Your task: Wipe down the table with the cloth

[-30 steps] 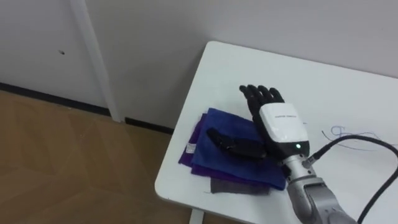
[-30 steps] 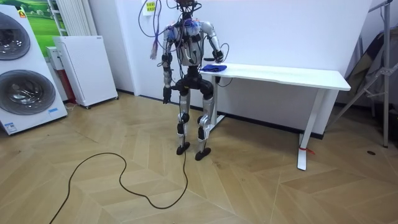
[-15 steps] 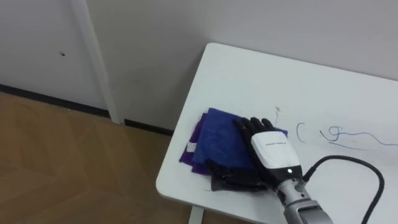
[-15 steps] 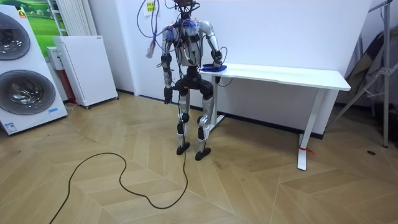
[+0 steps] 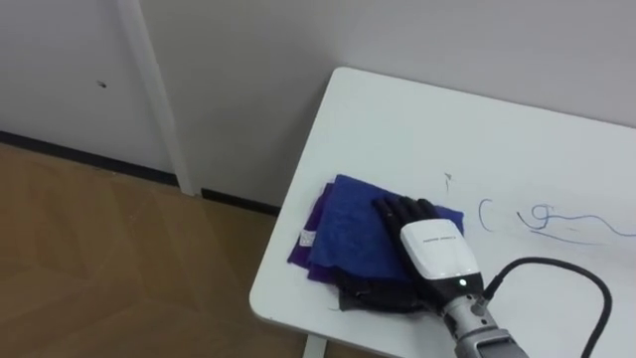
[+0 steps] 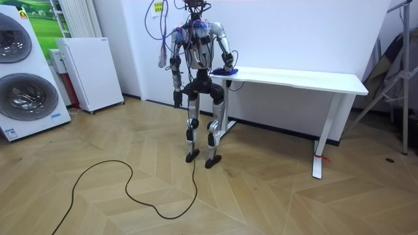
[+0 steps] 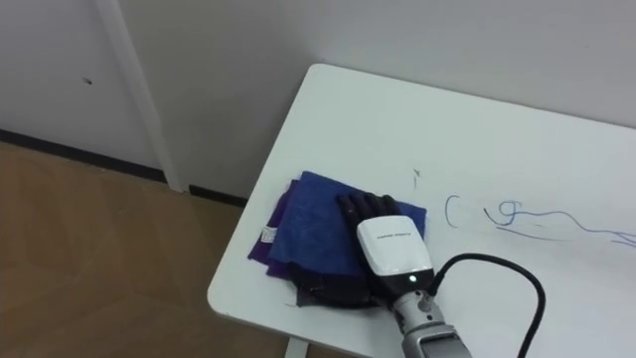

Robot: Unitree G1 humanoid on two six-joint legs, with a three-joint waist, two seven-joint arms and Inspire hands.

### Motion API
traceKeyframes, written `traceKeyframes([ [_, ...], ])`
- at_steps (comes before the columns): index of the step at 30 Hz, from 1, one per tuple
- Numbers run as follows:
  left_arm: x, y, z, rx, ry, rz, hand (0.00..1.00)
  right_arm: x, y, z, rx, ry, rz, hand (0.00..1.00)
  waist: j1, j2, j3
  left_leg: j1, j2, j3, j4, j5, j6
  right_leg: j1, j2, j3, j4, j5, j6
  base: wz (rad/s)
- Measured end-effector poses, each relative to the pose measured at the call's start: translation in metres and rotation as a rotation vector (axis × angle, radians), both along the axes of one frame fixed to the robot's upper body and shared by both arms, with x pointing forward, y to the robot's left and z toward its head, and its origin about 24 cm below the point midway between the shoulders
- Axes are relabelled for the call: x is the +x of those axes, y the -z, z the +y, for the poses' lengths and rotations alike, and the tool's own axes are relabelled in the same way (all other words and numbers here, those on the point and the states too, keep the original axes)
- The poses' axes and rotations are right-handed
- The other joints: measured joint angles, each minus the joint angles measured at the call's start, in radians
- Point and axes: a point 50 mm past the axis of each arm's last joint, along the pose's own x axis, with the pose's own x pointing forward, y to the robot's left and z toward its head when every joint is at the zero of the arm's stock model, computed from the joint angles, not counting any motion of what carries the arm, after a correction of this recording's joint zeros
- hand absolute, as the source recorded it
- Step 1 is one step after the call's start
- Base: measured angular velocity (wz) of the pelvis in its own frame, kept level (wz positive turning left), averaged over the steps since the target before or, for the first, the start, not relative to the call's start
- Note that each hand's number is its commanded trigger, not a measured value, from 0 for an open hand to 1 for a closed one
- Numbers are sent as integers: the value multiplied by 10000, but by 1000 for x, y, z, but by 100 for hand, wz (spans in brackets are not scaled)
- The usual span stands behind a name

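Note:
A folded blue cloth (image 5: 350,231) with a purple layer under it lies near the front left corner of the white table (image 5: 417,129). My right hand (image 5: 433,255) rests flat on the cloth's right half, fingers straight and pointing away from me, so it is open. Its thumb lies along the cloth's near edge. Blue pen marks (image 5: 542,217) run across the table just right of the cloth. In the room view I stand at the table's left end facing the wall, and my left hand (image 6: 176,99) hangs by my side.
The table's left and near edges run close to the cloth, with wooden floor (image 5: 99,259) below. A white wall (image 5: 248,80) stands behind the table. In the room view, a washing machine (image 6: 23,72) and a white cabinet (image 6: 88,72) stand off to the left.
My right hand has come down onto the cloth, and the pen marks to its right have come into sight. In the last half second it has hardly moved.

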Motion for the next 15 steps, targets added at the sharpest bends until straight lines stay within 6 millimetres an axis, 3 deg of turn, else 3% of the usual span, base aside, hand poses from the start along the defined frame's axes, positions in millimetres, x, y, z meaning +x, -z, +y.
traceKeyframes([
  [6,0,0,0,21,238,73,0,8,-9,-1,185,322,-784,100,6,33,-73,8,0,-7,25,0,0,76,-13,-96,-1,0,0,5],
  [15,2,0,0,16,175,28,0,11,-11,-2,338,288,-931,100,4,11,-61,102,-2,-33,5,0,0,164,-18,-102,2,-3,5,0],
])
